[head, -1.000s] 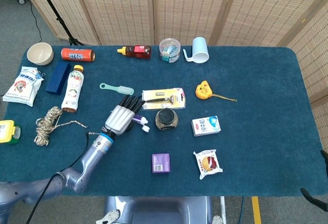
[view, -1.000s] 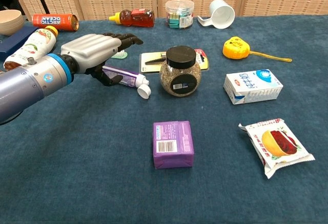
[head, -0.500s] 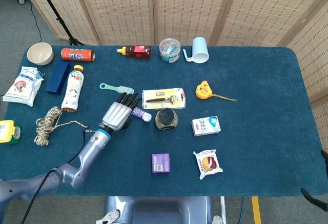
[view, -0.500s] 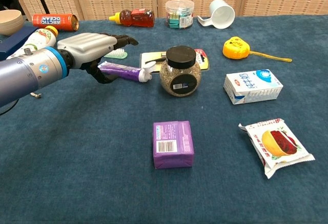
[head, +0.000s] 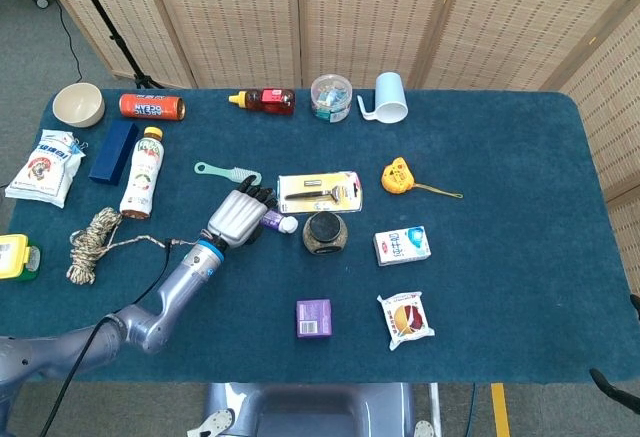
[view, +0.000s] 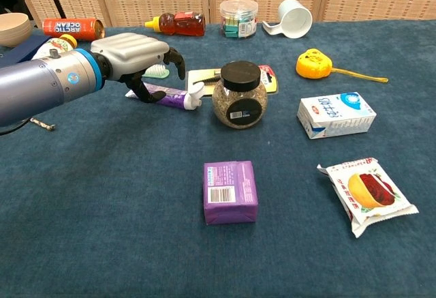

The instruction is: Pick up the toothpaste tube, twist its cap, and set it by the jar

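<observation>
The purple toothpaste tube [view: 170, 95] with its white cap [view: 196, 96] lies level, the cap pointing right, just left of the black-lidded glass jar [view: 239, 95]. My left hand [view: 136, 56] is around the tube's rear but does not hold it yet: the thumb is at its side while the fingers curl over the top with a small gap. In the head view the left hand [head: 238, 215] covers most of the tube [head: 271, 219], and only the cap [head: 288, 224] pokes out toward the jar [head: 323, 231]. The right hand's fingers show at the right edge of the head view.
A razor pack [head: 319, 191] lies right behind the tube and jar, and a green comb [head: 228, 171] behind the hand. A purple box [view: 230, 191], a milk carton [view: 336, 114] and a snack bag [view: 366, 194] sit to the front and right. Bottles, a rope and a bowl line the left.
The left hand barely moved and only curled its fingers down over the tube. The cap now sits close to the jar.
</observation>
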Controlling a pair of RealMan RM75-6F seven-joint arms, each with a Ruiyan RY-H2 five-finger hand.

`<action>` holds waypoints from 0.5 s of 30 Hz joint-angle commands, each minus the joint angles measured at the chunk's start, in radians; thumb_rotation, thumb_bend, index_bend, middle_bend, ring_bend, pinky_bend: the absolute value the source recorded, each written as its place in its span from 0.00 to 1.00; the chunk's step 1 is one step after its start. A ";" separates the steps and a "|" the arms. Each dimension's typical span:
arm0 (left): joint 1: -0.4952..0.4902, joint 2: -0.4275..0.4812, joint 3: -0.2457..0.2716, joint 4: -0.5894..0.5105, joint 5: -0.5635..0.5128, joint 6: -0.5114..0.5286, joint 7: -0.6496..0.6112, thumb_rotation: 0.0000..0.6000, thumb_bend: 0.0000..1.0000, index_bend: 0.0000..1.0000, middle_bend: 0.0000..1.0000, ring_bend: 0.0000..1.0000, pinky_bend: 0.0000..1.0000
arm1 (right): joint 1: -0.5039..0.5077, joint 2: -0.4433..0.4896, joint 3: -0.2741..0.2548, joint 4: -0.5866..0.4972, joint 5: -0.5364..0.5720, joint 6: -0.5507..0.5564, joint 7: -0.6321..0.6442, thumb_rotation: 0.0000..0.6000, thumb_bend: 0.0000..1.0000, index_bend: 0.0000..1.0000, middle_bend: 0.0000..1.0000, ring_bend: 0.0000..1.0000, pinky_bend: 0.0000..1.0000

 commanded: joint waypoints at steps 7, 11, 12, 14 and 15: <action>-0.024 -0.036 0.005 0.056 -0.025 -0.029 -0.002 1.00 0.41 0.30 0.22 0.18 0.08 | -0.005 0.003 0.000 -0.001 0.003 0.004 0.002 1.00 0.12 0.00 0.00 0.00 0.00; -0.033 -0.062 0.006 0.097 -0.028 -0.035 -0.019 1.00 0.41 0.29 0.21 0.17 0.08 | -0.008 0.004 -0.001 -0.002 0.007 0.007 0.001 1.00 0.12 0.00 0.00 0.00 0.00; -0.035 -0.070 0.005 0.108 -0.030 -0.039 -0.023 1.00 0.41 0.29 0.21 0.17 0.08 | -0.010 0.004 -0.001 -0.002 0.008 0.007 0.001 1.00 0.12 0.00 0.00 0.00 0.00; -0.038 -0.083 0.005 0.123 -0.032 -0.042 -0.034 1.00 0.41 0.29 0.21 0.18 0.08 | -0.011 0.005 -0.001 -0.003 0.009 0.008 0.001 1.00 0.12 0.00 0.00 0.00 0.00; -0.038 -0.087 0.005 0.126 -0.032 -0.042 -0.039 1.00 0.41 0.30 0.21 0.18 0.09 | -0.011 0.005 -0.001 -0.003 0.010 0.008 0.001 1.00 0.12 0.00 0.00 0.00 0.00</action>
